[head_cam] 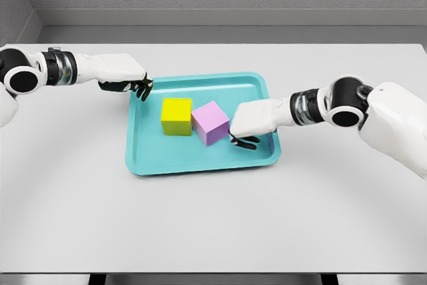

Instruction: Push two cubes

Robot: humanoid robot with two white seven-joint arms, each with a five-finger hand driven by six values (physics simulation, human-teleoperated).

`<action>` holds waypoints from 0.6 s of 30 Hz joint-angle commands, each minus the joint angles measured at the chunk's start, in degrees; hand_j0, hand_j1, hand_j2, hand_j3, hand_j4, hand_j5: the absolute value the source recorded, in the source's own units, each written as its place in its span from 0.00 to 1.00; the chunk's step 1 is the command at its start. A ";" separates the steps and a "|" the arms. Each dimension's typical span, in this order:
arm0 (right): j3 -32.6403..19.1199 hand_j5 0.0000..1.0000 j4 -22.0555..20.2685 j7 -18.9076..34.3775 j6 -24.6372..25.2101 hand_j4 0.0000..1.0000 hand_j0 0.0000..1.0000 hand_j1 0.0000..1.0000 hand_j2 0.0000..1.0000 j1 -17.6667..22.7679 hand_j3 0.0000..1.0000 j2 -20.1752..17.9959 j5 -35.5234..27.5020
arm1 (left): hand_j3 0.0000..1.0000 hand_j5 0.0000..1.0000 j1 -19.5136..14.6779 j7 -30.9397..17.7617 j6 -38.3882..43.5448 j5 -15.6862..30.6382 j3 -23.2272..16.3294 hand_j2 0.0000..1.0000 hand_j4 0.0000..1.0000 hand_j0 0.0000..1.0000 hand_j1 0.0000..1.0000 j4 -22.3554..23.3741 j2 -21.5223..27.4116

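— How is the light?
— Bright, even and diffuse, from overhead. The counter point(213, 218) shows no glare.
— Shadows?
— Soft, faint ones just beside the cubes and under each robot hand.
— Sharpness?
— Crisp throughout, near to far; edges stay straight.

Two cubes sat in view: one yellow cube point(176, 115) and one purple cube point(211, 123). Both were in the tray point(200, 163), of which there was one, teal. One table point(213, 225) carried it all, light grey. Two arms showed, one per side, each white. Two hands counted: left hand point(125, 75) and right hand point(251, 122), one on each arm. Each arm had one black round joint visible, so two joints total. Kinds counted: cubes, tray, table, arms, hands.
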 commanded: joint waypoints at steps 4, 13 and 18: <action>0.00 0.00 1.71 -0.01 0.13 0.00 0.00 0.00 0.00 -0.09 0.00 0.56 0.08 | 0.31 0.31 0.00 0.02 0.14 0.29 0.07 0.31 0.31 0.31 0.31 -0.01 0.03; 0.09 0.00 3.30 -0.01 0.13 0.00 0.00 0.00 0.00 -0.70 0.00 2.76 0.17 | 0.31 0.31 0.00 0.02 0.14 0.29 0.07 0.31 0.31 0.31 0.31 -0.01 0.03; 0.09 0.00 5.76 -0.01 0.13 0.00 0.00 0.00 0.00 -1.67 0.00 4.95 0.26 | 0.31 0.31 0.09 0.02 0.14 0.29 0.07 0.31 0.31 0.31 0.31 -0.01 0.03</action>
